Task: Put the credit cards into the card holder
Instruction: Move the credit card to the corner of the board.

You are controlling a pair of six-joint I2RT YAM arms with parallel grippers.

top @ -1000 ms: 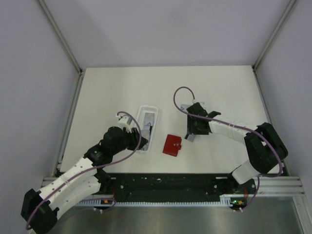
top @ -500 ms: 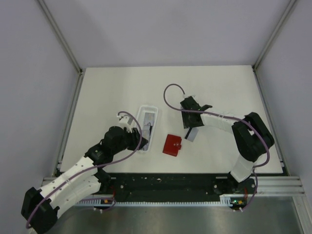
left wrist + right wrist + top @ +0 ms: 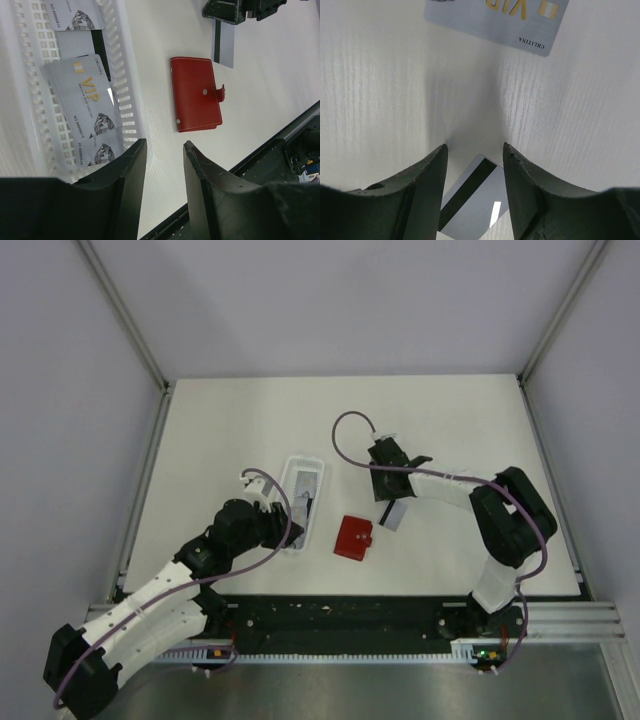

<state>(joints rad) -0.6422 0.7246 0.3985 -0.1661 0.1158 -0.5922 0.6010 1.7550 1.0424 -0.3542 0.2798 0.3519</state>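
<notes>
The card holder (image 3: 353,537) is a closed red wallet (image 3: 195,92) with its clasp tab unsnapped, lying flat between the two arms. One grey credit card (image 3: 475,200) lies stripe side up on the table under my open right gripper (image 3: 474,150), showing between its fingers; the same card (image 3: 396,516) sits just right of the wallet. A second VIP card (image 3: 495,17) lies beyond the fingertips. More grey cards (image 3: 82,107) rest in the white slotted tray (image 3: 302,502). My left gripper (image 3: 164,150) is partly open and empty at the tray's near end, low over the table.
The tray's perforated wall (image 3: 127,95) stands right beside my left finger. The black rail at the table's near edge (image 3: 350,615) runs in front of the wallet. White walls and metal posts enclose the table.
My right gripper swung left over the striped card, then nearly stopped. The left arm, the wallet and the tray have not moved.
</notes>
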